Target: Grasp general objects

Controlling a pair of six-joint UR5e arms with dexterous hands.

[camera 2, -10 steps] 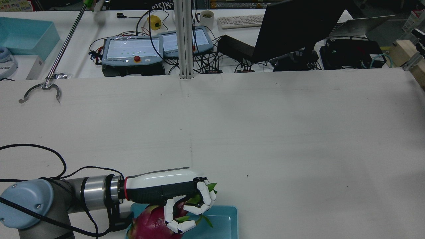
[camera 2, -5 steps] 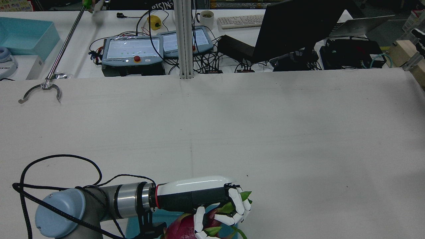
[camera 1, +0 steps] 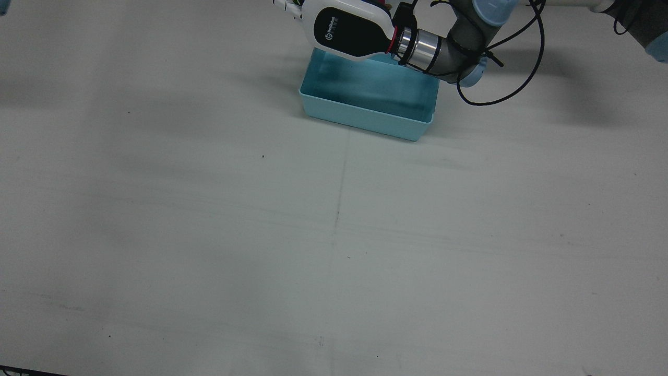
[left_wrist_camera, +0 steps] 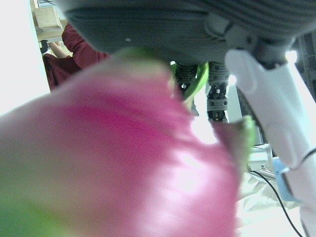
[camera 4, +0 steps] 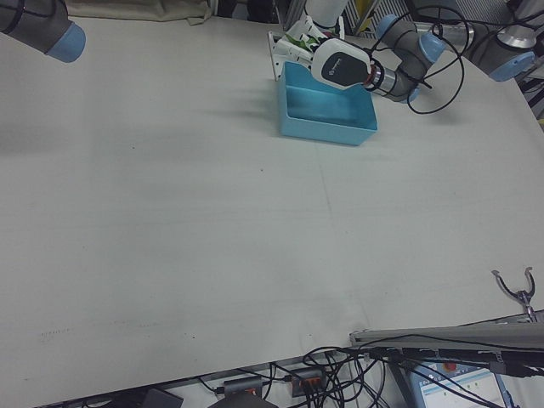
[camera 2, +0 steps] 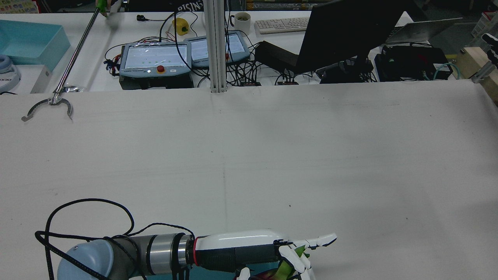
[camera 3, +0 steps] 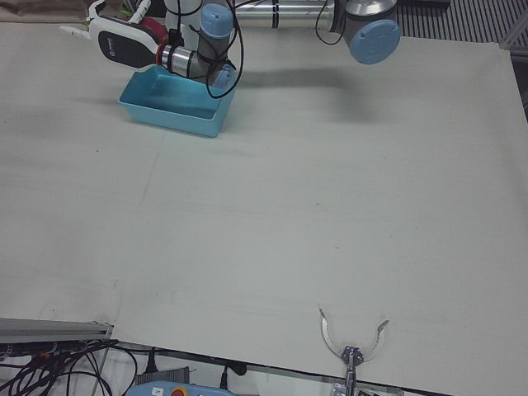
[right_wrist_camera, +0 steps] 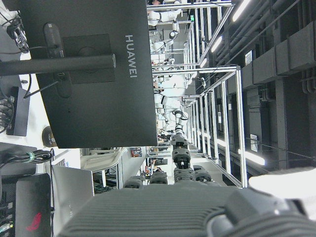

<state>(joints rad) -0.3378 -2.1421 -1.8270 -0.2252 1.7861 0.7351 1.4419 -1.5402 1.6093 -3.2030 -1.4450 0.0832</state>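
Note:
My left hand (camera 2: 272, 251) is low at the near edge of the rear view, curled over a pink dragon fruit with green scales (camera 2: 286, 268); one finger is stretched straight out. The left hand view is filled by the blurred pink fruit (left_wrist_camera: 123, 163), pressed close to the palm. In the front view the hand (camera 1: 347, 31) hangs over the far rim of the teal bin (camera 1: 365, 117), whose inside shows nothing in it. The hand also shows in the left-front view (camera 3: 124, 43) and the right-front view (camera 4: 340, 64). The right hand view shows the edge of the palm (right_wrist_camera: 163, 212); its fingers are stretched out beyond it.
A metal grabber claw (camera 2: 48, 107) lies at the table's far left corner and also shows in the left-front view (camera 3: 353, 342). Teach pendants (camera 2: 155, 60), a black monitor (camera 2: 350, 31) and cables sit beyond the table's far edge. The right arm's elbow (camera 4: 42, 25) is high at the side.
My left hand has moved right and lower in the rear view with the dragon fruit, so the fruit is now mostly cut off. One finger has straightened out.

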